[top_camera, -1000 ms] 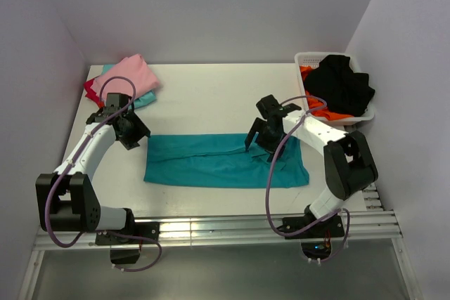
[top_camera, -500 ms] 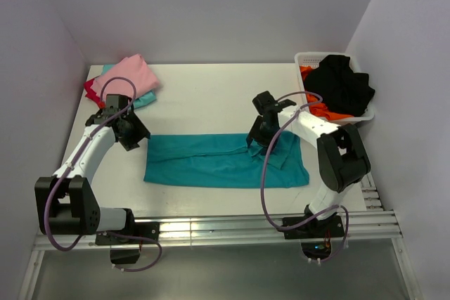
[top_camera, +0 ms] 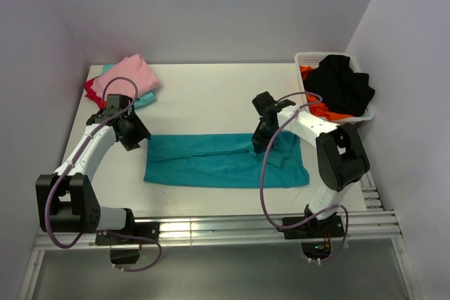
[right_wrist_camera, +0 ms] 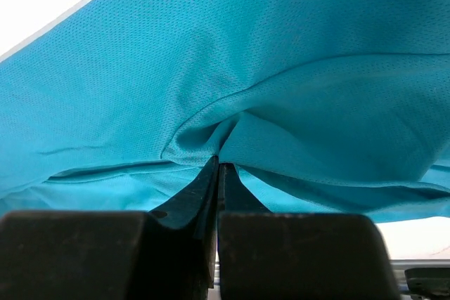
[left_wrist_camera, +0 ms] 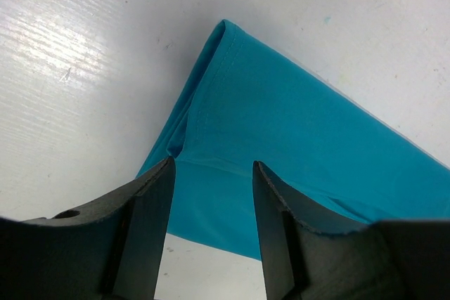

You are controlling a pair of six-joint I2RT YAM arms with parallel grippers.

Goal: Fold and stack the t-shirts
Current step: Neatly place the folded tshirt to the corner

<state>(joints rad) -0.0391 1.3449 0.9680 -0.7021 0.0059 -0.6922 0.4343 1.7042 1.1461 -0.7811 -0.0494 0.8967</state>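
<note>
The teal t-shirt [top_camera: 211,161] lies as a long folded strip across the middle of the table. My right gripper [top_camera: 258,145] is down by its lengthwise fold, right of centre. In the right wrist view the gripper [right_wrist_camera: 219,162] is shut on a pinched ridge of the teal mesh cloth [right_wrist_camera: 246,54]. My left gripper [top_camera: 135,136] hovers at the strip's upper left corner. It is open [left_wrist_camera: 212,168], with the corner of the shirt [left_wrist_camera: 281,124] just beyond its fingertips and nothing between them. Folded pink [top_camera: 131,75], red [top_camera: 91,91] and lighter teal [top_camera: 145,100] t-shirts are stacked at the back left.
A white mesh basket [top_camera: 307,57] at the back right holds black cloth [top_camera: 343,83] and orange cloth [top_camera: 327,112]. Walls close in the table at the back and both sides. A metal rail [top_camera: 211,228] runs along the near edge by the arm bases.
My right gripper has dropped onto the teal t-shirt and gone from open to shut, pinching up a ridge of cloth. The left arm has not moved.
</note>
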